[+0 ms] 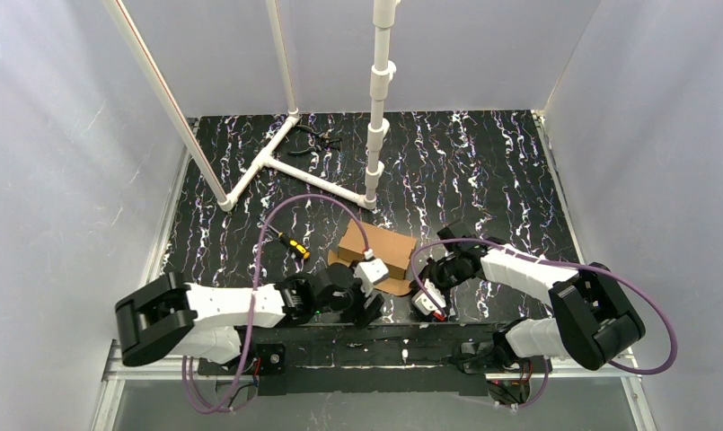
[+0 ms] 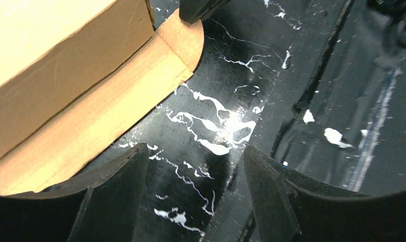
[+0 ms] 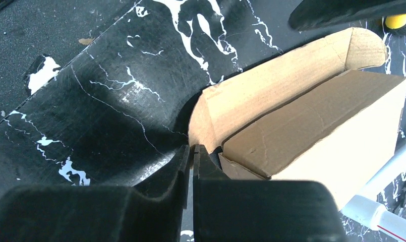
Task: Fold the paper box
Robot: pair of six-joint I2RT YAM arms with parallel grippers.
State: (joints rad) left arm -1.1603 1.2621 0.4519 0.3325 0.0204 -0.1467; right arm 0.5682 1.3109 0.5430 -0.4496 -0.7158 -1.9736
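Note:
The paper box [image 1: 380,251] is a brown cardboard box near the table's front middle, with a rounded flap lying out at its near side. In the right wrist view the flap [image 3: 251,96] lies out beside the box body [image 3: 316,131]. My right gripper [image 3: 192,147] is shut on the flap's rounded end, and in the top view it [image 1: 418,292] sits at the box's right near corner. My left gripper [image 2: 194,151] is open over bare table, its left finger [image 2: 115,186] just beside the flap [image 2: 90,121] of the box [image 2: 64,50]. From above, it [image 1: 368,307] sits at the box's left near side.
A yellow-and-black screwdriver [image 1: 293,242] lies left of the box. A white pipe frame [image 1: 295,171] with an upright post [image 1: 378,99] stands at the back, pliers [image 1: 317,136] behind it. Grey walls close in both sides.

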